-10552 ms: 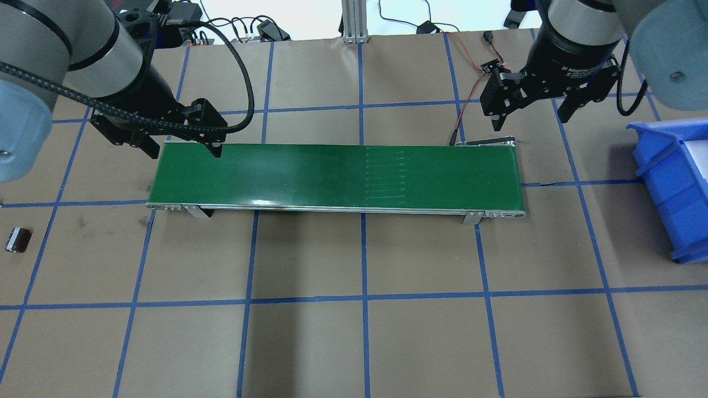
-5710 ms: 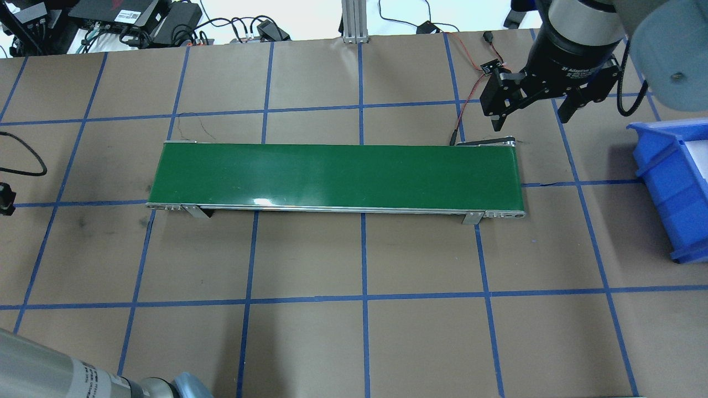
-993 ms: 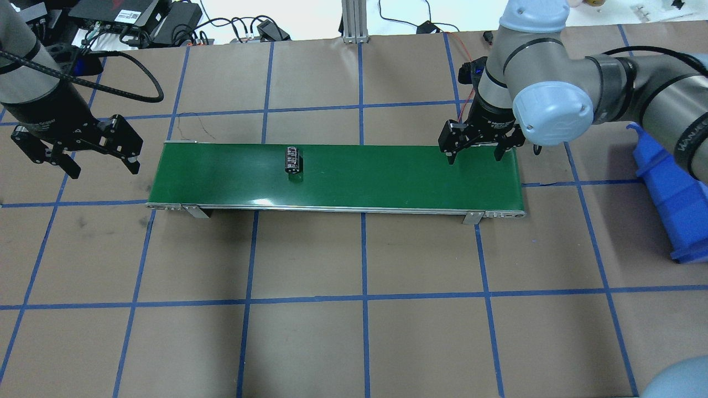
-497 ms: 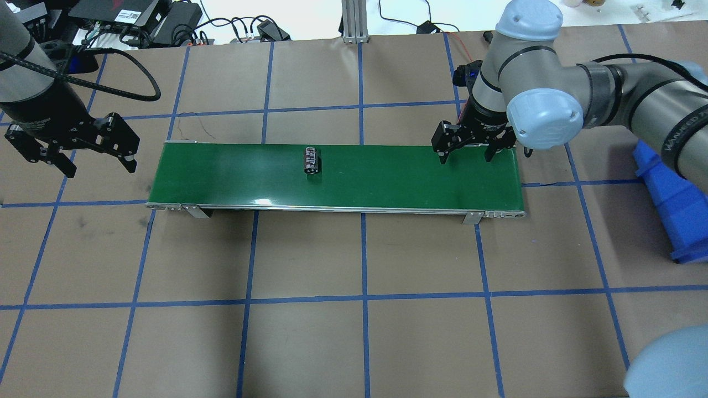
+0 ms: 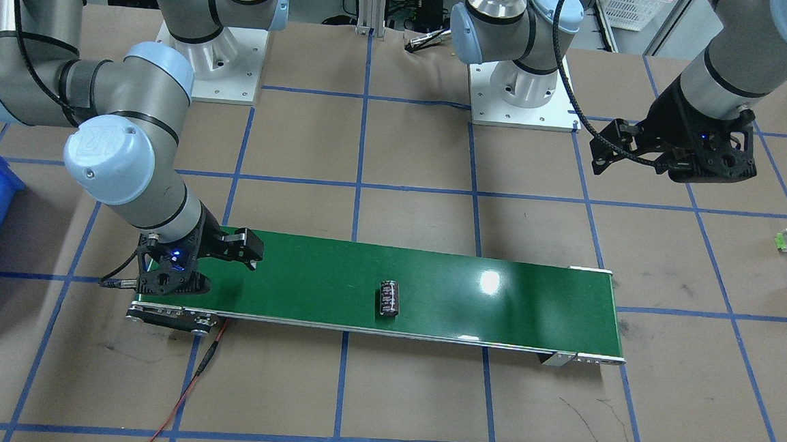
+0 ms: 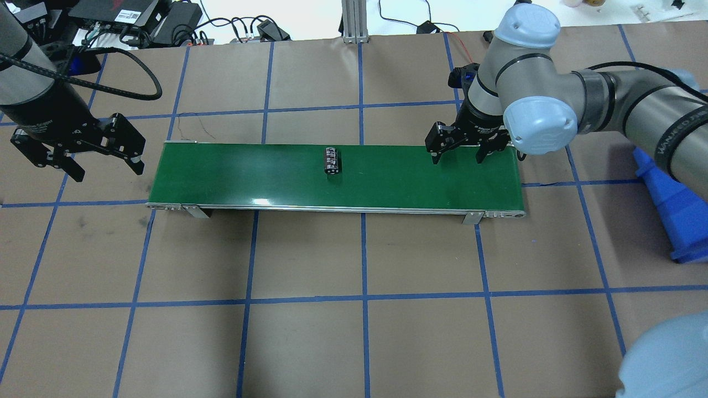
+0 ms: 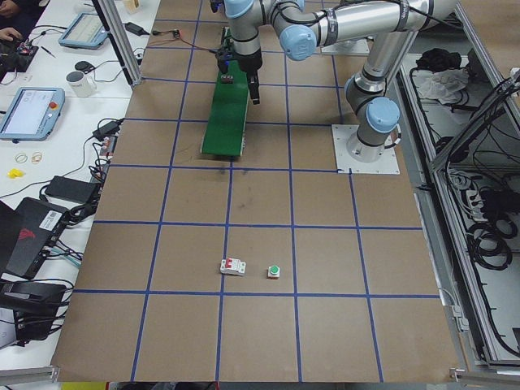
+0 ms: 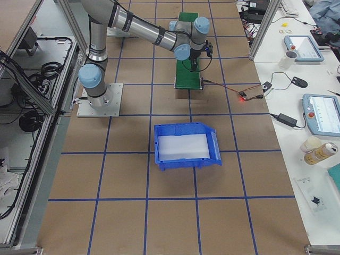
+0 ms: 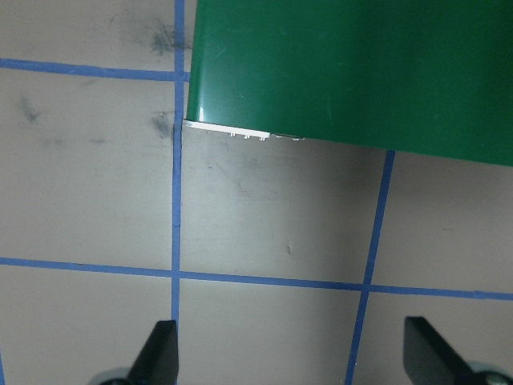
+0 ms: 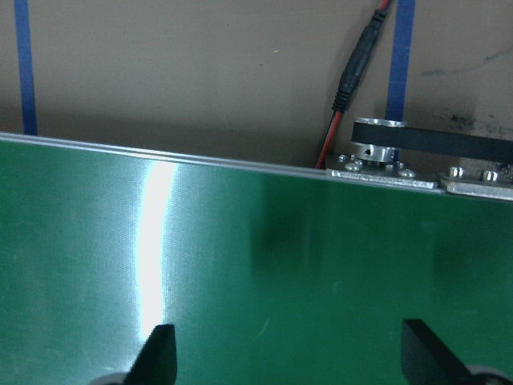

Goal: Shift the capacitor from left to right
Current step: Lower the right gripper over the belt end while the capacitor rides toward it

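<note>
capacitor (image 6: 332,161) mid-belt (image 6: 398,179), unheld
our right pincer (image 6: 457,157) hovers apart downstream; closing late, we could knock it off.

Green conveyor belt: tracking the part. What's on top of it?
Only a small dark cylindrical capacitor, lying on its side near the belt's middle. The open right gripper hovers above the right end, covering a patch; its wrist view shows bare belt.

Bare green belt (image 6: 398,179) between capacitor (image 6: 332,161) and right gripper (image 6: 457,162), left gripper (image 6: 108,172) well apart beyond belt's end
</note>
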Motion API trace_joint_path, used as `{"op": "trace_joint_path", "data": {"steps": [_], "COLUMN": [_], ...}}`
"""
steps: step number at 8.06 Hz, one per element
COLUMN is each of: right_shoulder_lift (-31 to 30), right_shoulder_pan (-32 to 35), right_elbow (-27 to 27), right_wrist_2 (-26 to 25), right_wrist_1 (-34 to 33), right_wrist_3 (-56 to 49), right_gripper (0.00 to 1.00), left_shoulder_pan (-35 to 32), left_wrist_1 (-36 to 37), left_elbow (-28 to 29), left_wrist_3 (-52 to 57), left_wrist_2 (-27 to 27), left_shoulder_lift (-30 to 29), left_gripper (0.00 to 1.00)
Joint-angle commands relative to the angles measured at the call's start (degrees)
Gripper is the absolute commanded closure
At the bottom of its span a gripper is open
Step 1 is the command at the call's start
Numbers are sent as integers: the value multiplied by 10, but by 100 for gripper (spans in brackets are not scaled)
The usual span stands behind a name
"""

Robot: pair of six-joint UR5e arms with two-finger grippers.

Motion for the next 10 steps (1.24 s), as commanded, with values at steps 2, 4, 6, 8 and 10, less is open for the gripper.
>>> {"op": "trace_joint_path", "data": {"steps": [2, 4, 6, 8, 10], "right_shoulder_lift": [1, 1, 2, 4, 4], "right_shoulder_pan": [0, 0, 0, 0, 1], "right_elbow": [10, 10, 10, 10, 10], "right_wrist_2": [20, 30, 39, 32, 37], "right_wrist_1": [-10, -19, -22, -25, -25], "right_wrist_3": [17, 35, 35, 35, 35], "right_gripper": [1, 1, 1, 0, 1], "left_shoulder_pan": [0, 0, 0, 0, -1], "left_wrist_1": [-8, -8, -2, -3, -4], "left_elbow": [1, -2, -3, -2, -2], "left_wrist_3": [4, 3, 3, 4, 4], "left_wrist_2": [-4, -6, -7, -5, 9], "left_shoulder_lift": [2, 2, 0, 1, 4], "left_gripper": [0, 0, 0, 0, 0]}}
